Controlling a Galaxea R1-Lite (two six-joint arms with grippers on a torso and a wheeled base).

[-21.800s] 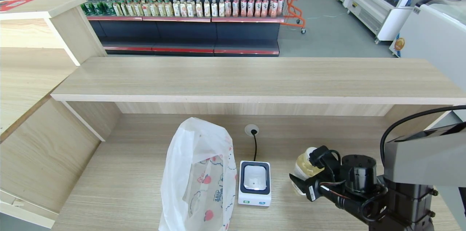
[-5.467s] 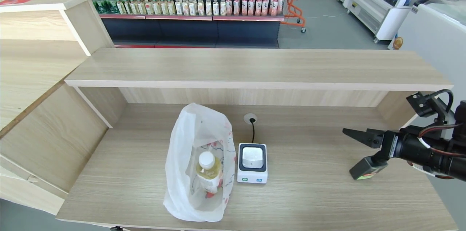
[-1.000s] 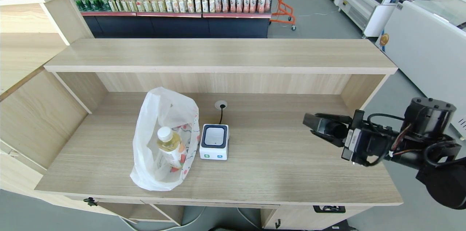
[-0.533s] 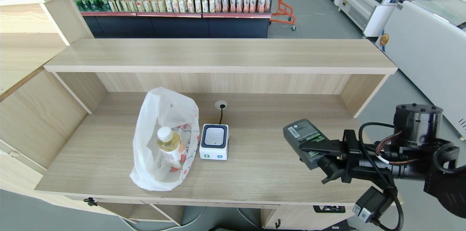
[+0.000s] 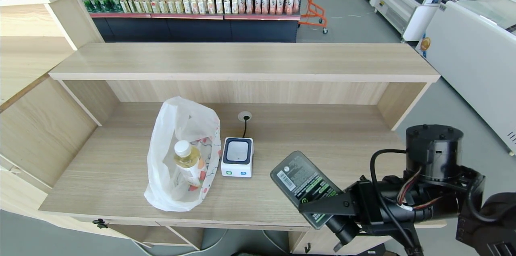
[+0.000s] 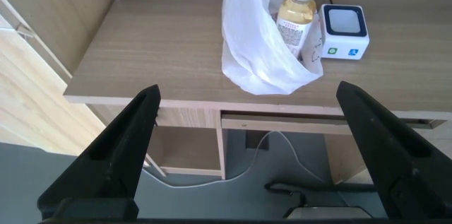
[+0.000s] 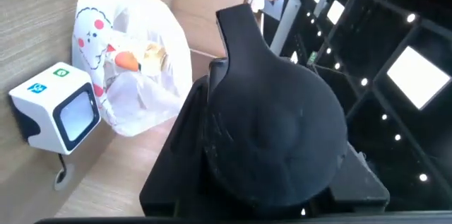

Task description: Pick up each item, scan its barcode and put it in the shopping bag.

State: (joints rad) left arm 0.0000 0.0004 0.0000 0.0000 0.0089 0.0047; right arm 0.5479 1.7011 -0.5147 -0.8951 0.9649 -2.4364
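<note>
My right gripper (image 5: 324,207) is shut on a dark grey pump bottle whose barcode label faces up; I hold it above the counter's front edge, right of the scanner (image 5: 237,157). In the right wrist view the pump bottle hides most of the scene, with the scanner (image 7: 60,114) and shopping bag (image 7: 134,61) beyond it. The white shopping bag (image 5: 181,155) stands left of the scanner with a yellow-tea bottle (image 5: 188,163) upright inside. My left gripper (image 6: 247,160) is open and holds nothing, out in front of the counter (image 6: 141,61), facing the bag (image 6: 258,47).
The scanner's black cable (image 5: 244,127) runs back to a grommet in the counter (image 5: 322,143). A raised shelf (image 5: 242,60) spans the back and side walls close both ends. Bare counter lies right of the scanner. A drawer front (image 6: 282,121) sits under the counter edge.
My right arm swung left and toward the counter's front, carrying the dark pump bottle with its barcode label facing up. Bag, tea bottle and scanner stayed put.
</note>
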